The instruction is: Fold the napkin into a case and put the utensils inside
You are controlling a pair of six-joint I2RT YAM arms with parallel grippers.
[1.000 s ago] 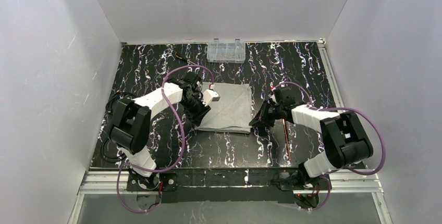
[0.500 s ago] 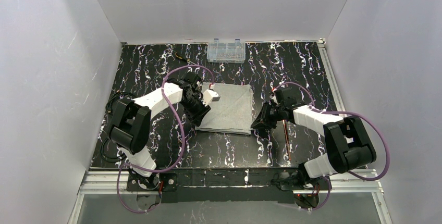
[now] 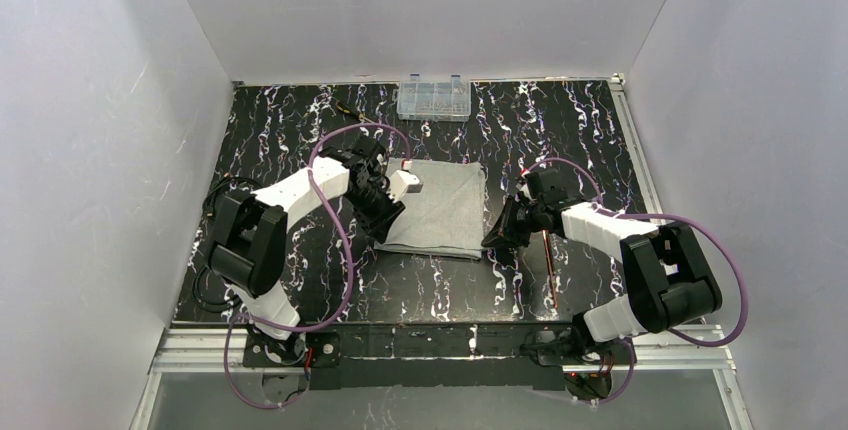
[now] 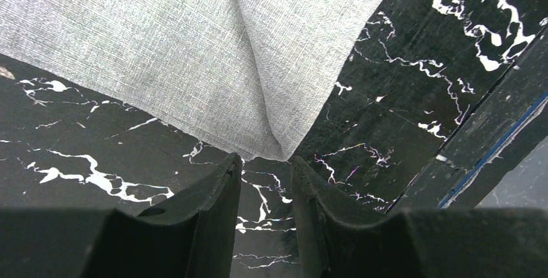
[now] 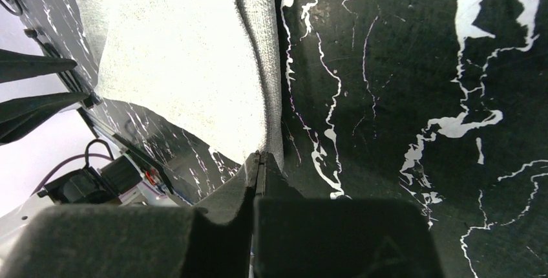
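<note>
**Both your grippers sat at the near corners of the folded napkin (image 3: pixel 440 205), in the middle of the table (image 3: pixel 440 290).**

Your left gripper (image 4: pixel 265 160) stood partly open with nothing between its fingers. The napkin's near-left corner lay just beyond the tips, pointing into the gap. Your right gripper (image 5: pixel 258 156) was closed, its fingertips pressed together right at the hem of the near-right corner; you could not tell whether any cloth was caught between them. The utensils (image 3: pixel 549 272) lay beside the right arm, toward the table's near-right corner and apart from the cloth. A clear box (image 3: pixel 433 97) sat at the far edge.
</note>
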